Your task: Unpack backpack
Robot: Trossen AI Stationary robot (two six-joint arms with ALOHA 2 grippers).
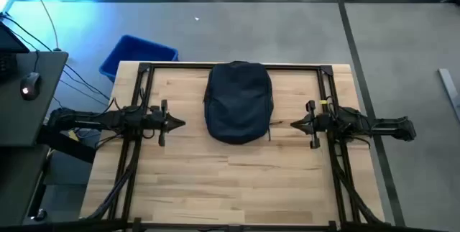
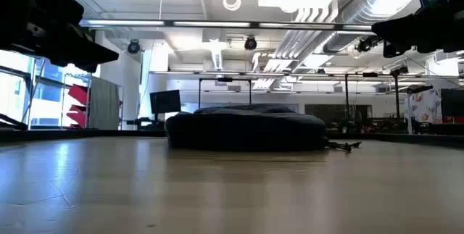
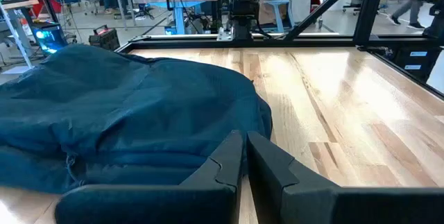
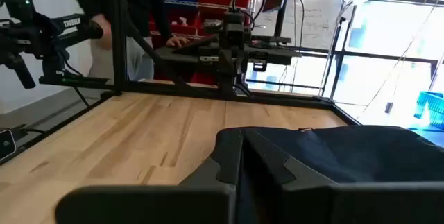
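Note:
The dark navy backpack (image 1: 238,101) lies flat on the wooden table toward its far edge, rounded top toward the far side; it also shows in the low view (image 2: 246,129) and both wrist views (image 3: 118,113) (image 4: 361,151). My left gripper (image 1: 181,123) hovers left of it, shut, fingers pointing level at the backpack's near part. My right gripper (image 1: 295,124) hovers right of it, shut, pointing level at the backpack. Neither touches it. In the wrist views each gripper's fingers (image 3: 244,158) (image 4: 243,156) stand together with nothing between.
A bright blue bin (image 1: 136,54) stands on the floor beyond the table's far left corner. A dark desk with a mouse (image 1: 29,86) is at the left. A black frame (image 1: 237,65) runs around the table. Bare wood (image 1: 230,182) lies near the front edge. A person stands behind the frame (image 4: 104,30).

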